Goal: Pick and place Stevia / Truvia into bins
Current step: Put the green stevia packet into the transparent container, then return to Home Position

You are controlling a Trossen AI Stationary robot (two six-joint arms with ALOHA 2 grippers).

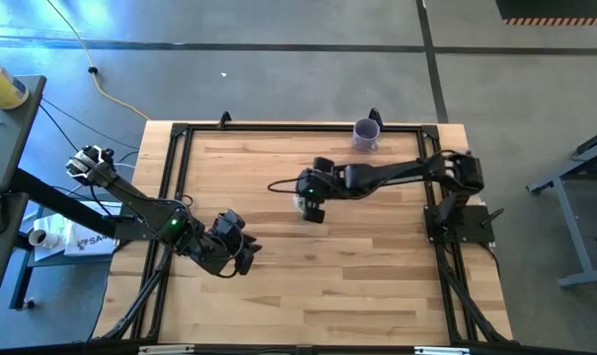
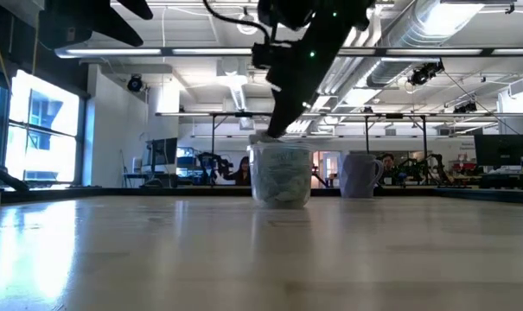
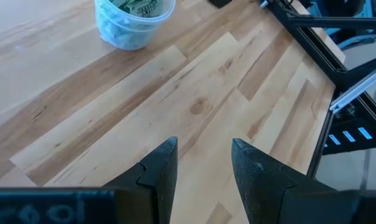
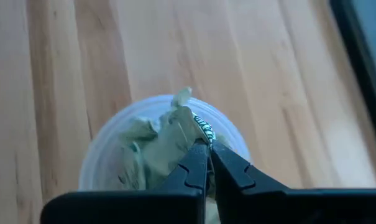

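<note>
Over the clear cup [image 4: 160,146] near the table's middle, our right gripper [image 4: 207,149] pinches one Stevia packet [image 4: 186,121] at the rim, not yet released. We judge the job nearly done: the cup looks full, with no loose packets visible. Our left gripper [image 3: 203,165] waits open and empty. The high view hides most of the cup.

A robotics lab or workshop; the low view shows a large open hall with exposed ducts [image 2: 468,26] and strip lights [image 2: 183,53] overhead; long benches hold monitors [image 2: 500,149] and other robot arms [image 2: 211,161]; people [image 2: 242,169] sit at them in the distance; from above, a wooden table [image 1: 318,286] with a black frame [image 1: 278,128] stands on a bare concrete floor [image 1: 278,59], cables [image 1: 101,79] trailing across it.
</note>
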